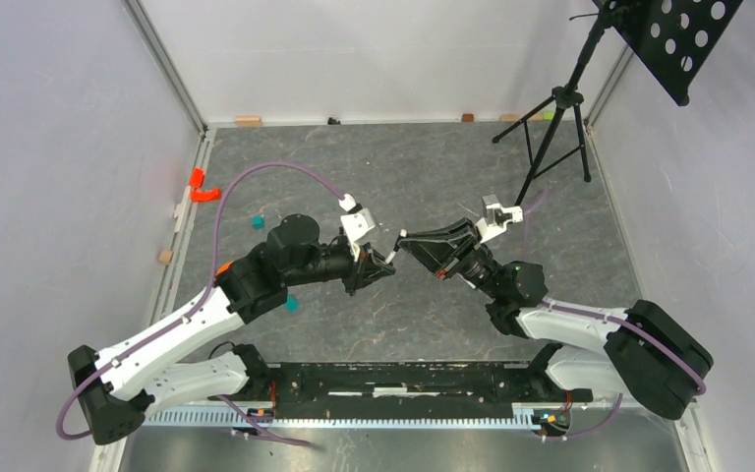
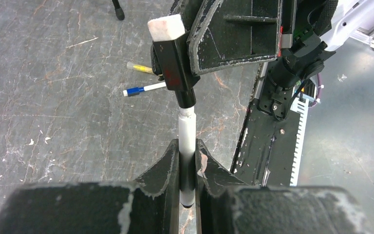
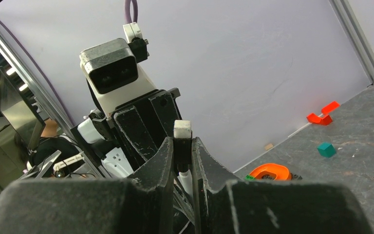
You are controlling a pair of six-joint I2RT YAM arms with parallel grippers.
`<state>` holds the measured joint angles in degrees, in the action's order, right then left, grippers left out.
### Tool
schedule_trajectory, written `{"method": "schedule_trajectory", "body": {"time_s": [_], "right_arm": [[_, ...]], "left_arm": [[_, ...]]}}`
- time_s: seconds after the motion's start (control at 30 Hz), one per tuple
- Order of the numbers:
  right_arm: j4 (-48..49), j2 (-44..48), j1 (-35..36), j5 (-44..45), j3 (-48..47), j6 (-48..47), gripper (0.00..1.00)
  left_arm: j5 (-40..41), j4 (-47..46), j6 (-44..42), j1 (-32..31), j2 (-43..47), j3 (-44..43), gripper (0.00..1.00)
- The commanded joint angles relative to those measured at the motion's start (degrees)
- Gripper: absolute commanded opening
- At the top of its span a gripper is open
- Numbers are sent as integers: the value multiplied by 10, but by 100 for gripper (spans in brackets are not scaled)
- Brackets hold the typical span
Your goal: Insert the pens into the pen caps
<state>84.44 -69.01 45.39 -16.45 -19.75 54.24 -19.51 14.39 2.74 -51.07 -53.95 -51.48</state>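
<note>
The left gripper [image 2: 187,155] is clamped on the white pen [image 2: 186,129]. The right gripper [image 3: 181,146] is clamped on the black cap [image 2: 175,68], which meets the pen's tip at twelve o'clock. Keep both axes aligned and press straight, gently, without bending.

**Surface** [image 2: 53,122]: dark grey, marbled with pale and rust-tinted veins.
**Left tool** [image 2: 187,146] and **right tool** [image 3: 181,144]: black, with edges scuffed whitish.
**Held pen** [image 2: 187,134]: white barrel, black rear end.
**Black cap** [image 2: 174,68]: black body with a red smudge, topped by a white block faintly stained pink.
**Second pen** [image 2: 146,88]: white barrel, blue end.
**Third pen** [image 2: 140,68]: yellow with a pale tip.
**Cube** [image 3: 326,149]: teal.
**Angled pieces** [image 3: 323,117]: red.
**Ring** [image 3: 270,171]: orange.
**Cable** [image 1: 295,166]: purple.
**Arm links** [image 1: 172,329]: white, with black joints.
**Walls** [image 1: 59,147]: pale lilac-grey.
</note>
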Motion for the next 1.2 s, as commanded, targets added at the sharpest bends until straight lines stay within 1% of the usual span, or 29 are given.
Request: {"method": "schedule_trajectory", "body": {"time_s": [0.0,0.23,0.4,0.6,0.7,0.83,0.93,1.1,1.17], "right_arm": [[88,-4,4,-22,1,0,0],[107,-18,13,-14,-1,-9,0],[65,-17,37,-1,-13,-64,0],[33,-12,46,14,-6,-95,0],[-7,-6,55,25,-6,-119,0],[-112,9,77,65,-19,-152,0],[-153,7,84,77,-33,-146,0],[-258,-3,101,100,-79,-145,0],[-283,-9,110,109,-91,-143,0]], "left_arm": [[21,-31,16,4,21,-2,2],[30,-35,21,8,23,-1,2],[43,-36,24,12,23,-2,2],[69,-34,18,13,42,1,2],[90,-33,12,13,49,2,2],[127,-14,-6,14,48,-4,2],[144,-7,-17,13,50,-5,2],[158,-6,-26,13,59,-2,2],[163,-6,-27,13,63,-1,2]]}}
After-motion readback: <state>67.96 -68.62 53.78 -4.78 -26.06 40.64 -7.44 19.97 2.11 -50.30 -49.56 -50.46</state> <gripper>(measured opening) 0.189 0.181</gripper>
